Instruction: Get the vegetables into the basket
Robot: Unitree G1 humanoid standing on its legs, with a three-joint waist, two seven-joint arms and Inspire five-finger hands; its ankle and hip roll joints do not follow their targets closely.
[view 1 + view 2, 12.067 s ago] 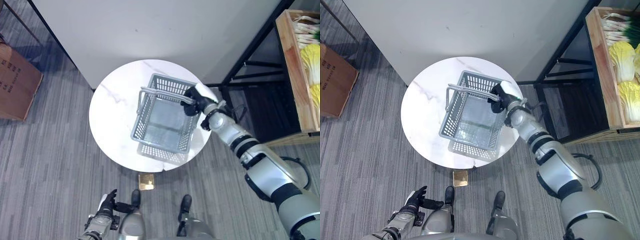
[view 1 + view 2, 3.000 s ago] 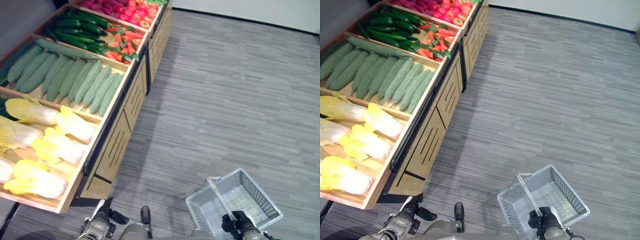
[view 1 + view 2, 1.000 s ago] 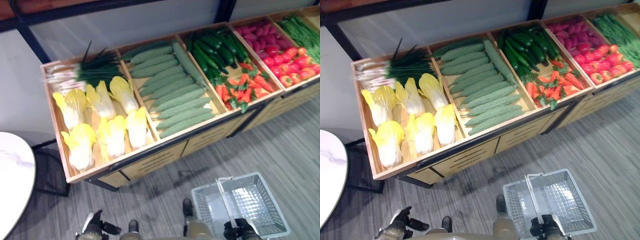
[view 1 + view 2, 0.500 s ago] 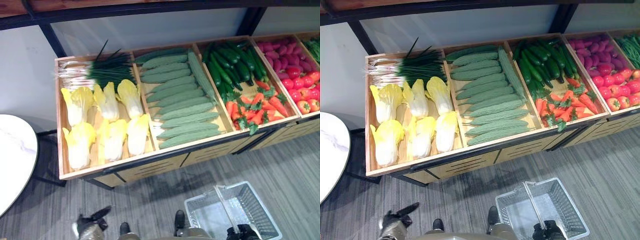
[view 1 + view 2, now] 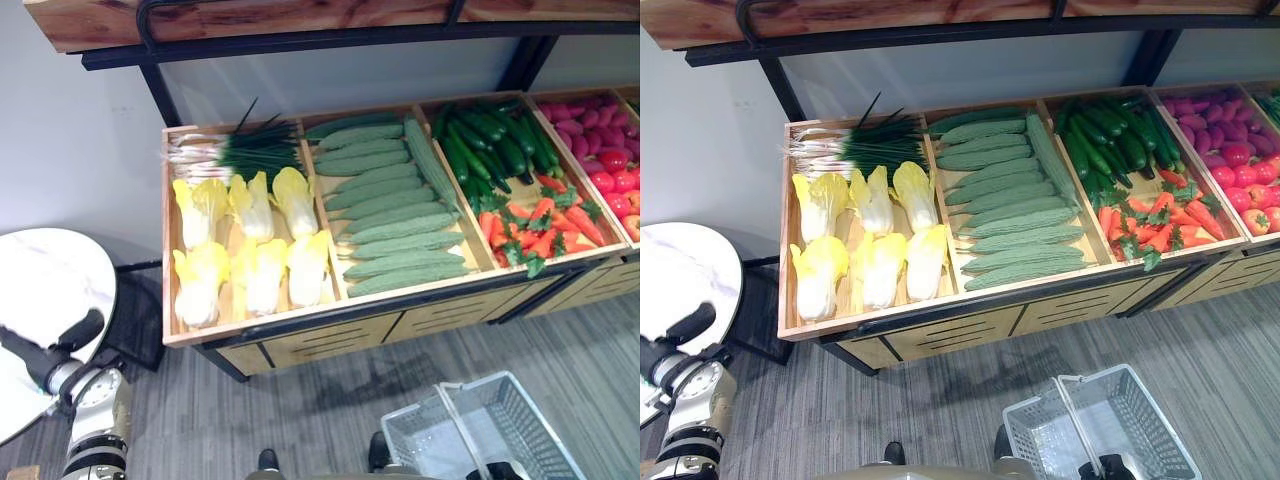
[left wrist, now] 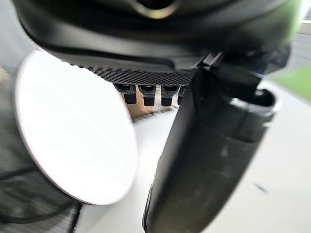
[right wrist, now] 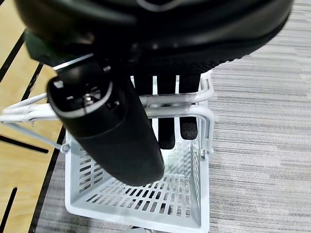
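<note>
Raised since a moment ago, the left hand is open; the right hand grips the empty grey basket's handle.

Round white marble table at left, beside the wooden produce stand. Stand has drawer-like fronts with dark slots and a black metal frame. White wall behind, wooden shelf above. Grey striped carpet floor.

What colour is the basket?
Light grey; the basket shows best in the right wrist view.
</note>
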